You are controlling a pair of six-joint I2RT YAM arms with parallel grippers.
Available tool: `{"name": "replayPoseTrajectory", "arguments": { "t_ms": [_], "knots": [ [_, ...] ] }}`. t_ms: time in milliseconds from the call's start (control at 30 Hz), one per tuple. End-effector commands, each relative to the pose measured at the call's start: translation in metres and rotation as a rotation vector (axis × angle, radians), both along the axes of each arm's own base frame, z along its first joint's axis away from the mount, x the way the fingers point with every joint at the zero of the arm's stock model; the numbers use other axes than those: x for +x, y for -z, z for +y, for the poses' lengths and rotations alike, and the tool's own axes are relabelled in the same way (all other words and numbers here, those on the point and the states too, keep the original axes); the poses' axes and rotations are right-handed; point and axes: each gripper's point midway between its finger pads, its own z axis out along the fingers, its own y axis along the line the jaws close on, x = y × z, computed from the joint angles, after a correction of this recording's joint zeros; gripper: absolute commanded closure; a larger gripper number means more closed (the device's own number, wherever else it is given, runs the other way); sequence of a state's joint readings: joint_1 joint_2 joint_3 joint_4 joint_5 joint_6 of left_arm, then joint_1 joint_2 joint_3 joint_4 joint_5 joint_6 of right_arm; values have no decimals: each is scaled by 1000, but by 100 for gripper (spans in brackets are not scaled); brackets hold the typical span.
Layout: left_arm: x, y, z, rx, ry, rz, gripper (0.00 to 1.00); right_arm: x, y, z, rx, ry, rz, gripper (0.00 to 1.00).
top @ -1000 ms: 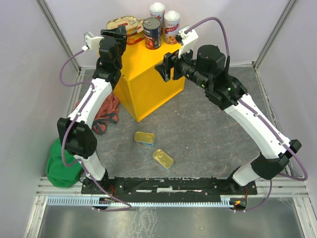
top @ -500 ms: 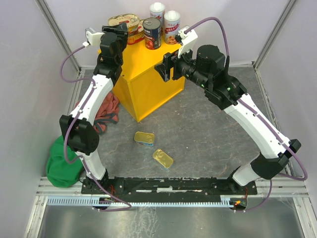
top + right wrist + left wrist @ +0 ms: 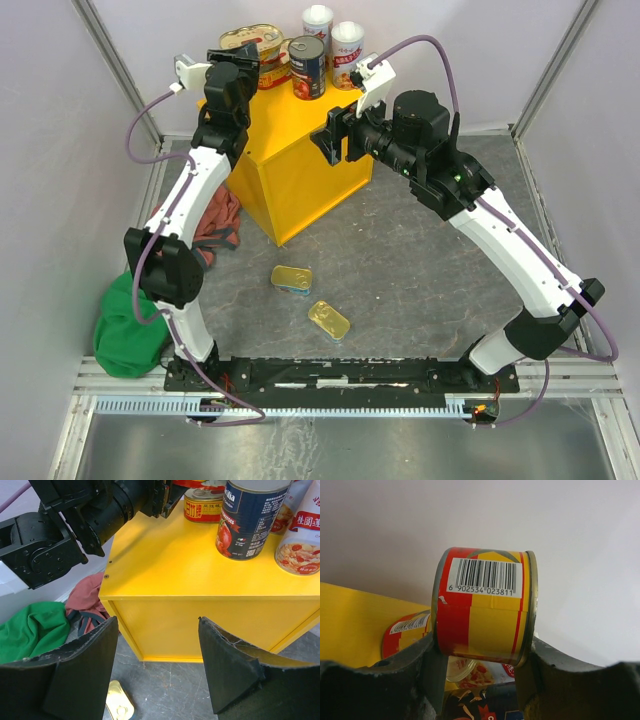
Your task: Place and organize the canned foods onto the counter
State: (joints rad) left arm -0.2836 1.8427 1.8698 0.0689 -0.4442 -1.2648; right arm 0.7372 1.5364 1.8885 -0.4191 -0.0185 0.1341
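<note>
While the left gripper (image 3: pixel 479 652) is clasping an oval tin (image 3: pixel 485 610) over the worktop (image 3: pixel 285 125), the right gripper (image 3: pixel 157 621) is hanging open and empty near its edge.

**What's actually readable on these cans**

The red-and-yellow tin (image 3: pixel 482 605) has a barcode reading 6 902534 023811. The dark can (image 3: pixel 250 517) says TOMATOES down its side, and its brand is cut off, ending in "ilia". The white cylinder (image 3: pixel 302 535) shows 桂圆莲 on red. The flat tin (image 3: pixel 202 505) has Chinese characters too small to read.
</note>
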Motion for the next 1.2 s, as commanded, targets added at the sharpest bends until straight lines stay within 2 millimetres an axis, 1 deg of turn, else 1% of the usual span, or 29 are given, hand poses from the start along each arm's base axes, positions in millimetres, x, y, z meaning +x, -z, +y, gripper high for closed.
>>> {"name": "replayPoseTrajectory", "arguments": {
  "t_ms": [0, 100, 233, 433, 567, 733, 867, 1167],
  "knots": [
    [-38, -70, 24, -77, -48, -168, 52, -3, -33, -6, 58, 5, -70, 27],
    [-52, -77, 38, -75, -75, -178, 52, -4, -33, -6, 61, 3, -68, 27],
    [-71, -80, 54, -71, -103, -181, 53, -6, -34, -6, 70, -2, -64, 27],
    [-91, -77, 69, -81, -129, -180, 53, -9, -38, -4, 89, -18, -59, 28],
    [-101, -71, 76, -82, -142, -166, 53, -12, -38, -5, 94, -23, -56, 28],
    [-110, -48, 77, -119, -133, -134, 54, -14, -37, -6, 95, -22, -49, 28],
    [-113, -30, 74, -172, -108, -110, 57, -14, -35, -8, 92, -15, -44, 28],
    [-111, -12, 65, -273, -54, -78, 53, -14, -34, -7, 98, -18, -36, 28]
  ]
}}
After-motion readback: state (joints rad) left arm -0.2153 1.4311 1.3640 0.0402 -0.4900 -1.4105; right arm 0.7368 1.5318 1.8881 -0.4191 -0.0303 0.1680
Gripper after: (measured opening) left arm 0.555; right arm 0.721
